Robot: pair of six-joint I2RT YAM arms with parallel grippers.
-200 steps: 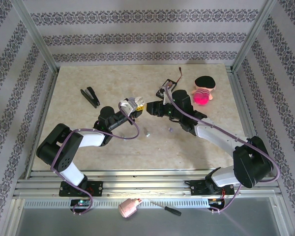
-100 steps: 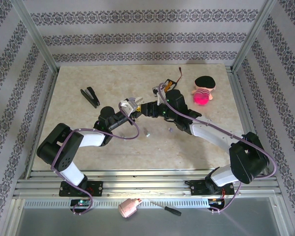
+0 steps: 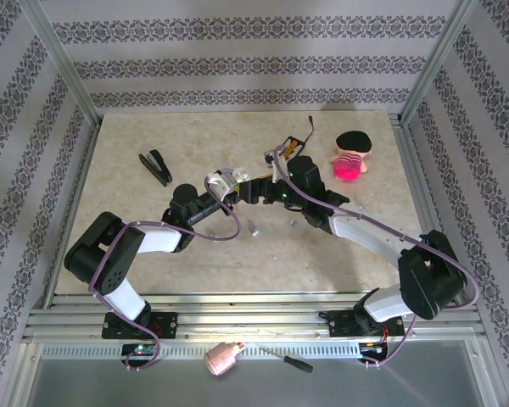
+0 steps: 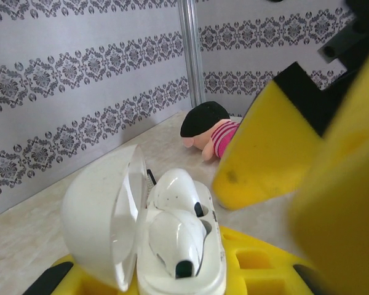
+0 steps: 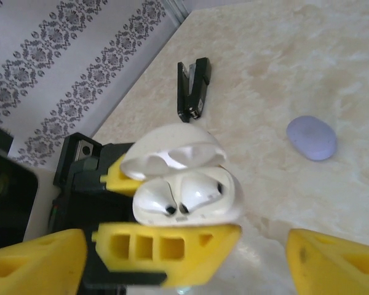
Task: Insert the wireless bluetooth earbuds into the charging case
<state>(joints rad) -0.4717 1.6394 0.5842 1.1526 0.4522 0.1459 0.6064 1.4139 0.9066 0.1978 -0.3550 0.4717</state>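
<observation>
The charging case (image 4: 172, 246) is a white oval shell with its lid open and hinged to the left. My left gripper (image 4: 172, 279) is shut on it, and its yellow fingers (image 5: 166, 249) press the shell's sides. Two white earbuds (image 5: 178, 195) sit side by side in the case's sockets, stems down. My right gripper (image 5: 187, 267) is open just in front of the case, with one finger on each side and nothing between them. In the top view the case (image 3: 223, 180) hangs above mid-table between my left gripper (image 3: 220, 186) and my right gripper (image 3: 243, 188).
A small lavender oval piece (image 5: 312, 137) lies on the beige tabletop (image 5: 283, 55). A black stapler (image 5: 192, 89) lies further off. Behind the right arm are a doll in a pink striped top (image 3: 350, 157) and a black wired holder (image 3: 282, 157). Two tiny bits (image 3: 253, 227) rest below the grippers.
My right gripper has moved left until its open fingers are right at the case. My left gripper has kept hold of the case in about the same place.
</observation>
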